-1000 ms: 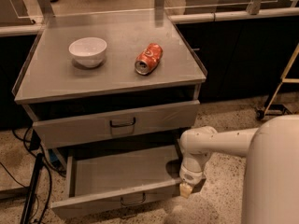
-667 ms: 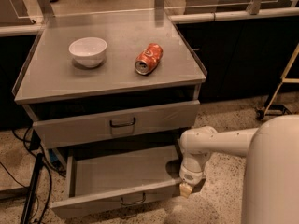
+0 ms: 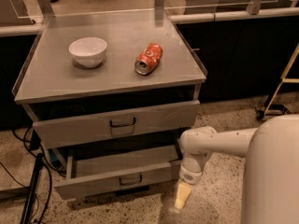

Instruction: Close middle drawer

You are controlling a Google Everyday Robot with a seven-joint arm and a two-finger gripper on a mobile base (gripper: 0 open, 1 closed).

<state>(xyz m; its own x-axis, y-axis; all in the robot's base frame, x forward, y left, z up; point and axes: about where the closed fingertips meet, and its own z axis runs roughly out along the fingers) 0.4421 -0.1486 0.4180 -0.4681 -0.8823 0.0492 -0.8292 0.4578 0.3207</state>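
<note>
The middle drawer (image 3: 112,177) stands pulled partway out of the grey cabinet, low in the camera view, its flat front facing the camera with a small dark bar handle (image 3: 131,180) at centre; only its grey metal floor shows inside. Above it the top drawer (image 3: 88,127), with a taller front and larger handle, is out a little, a dark gap showing over its upper edge. The gripper (image 3: 182,197) hangs just beside the right end of the middle drawer's front, pointing down at the floor; it is fully open; whether it touches the drawer cannot be told. The white arm (image 3: 219,141) reaches in from the right and bends down at the wrist. On the cabinet top (image 3: 121,29) sit a white bowl (image 3: 88,51), contents not visible, and a red can (image 3: 148,59) lying on its side, apart from each other. The speckled floor (image 3: 224,195) has dark cables (image 3: 35,185) at the left, and dark counter fronts (image 3: 233,55) stand behind.
</note>
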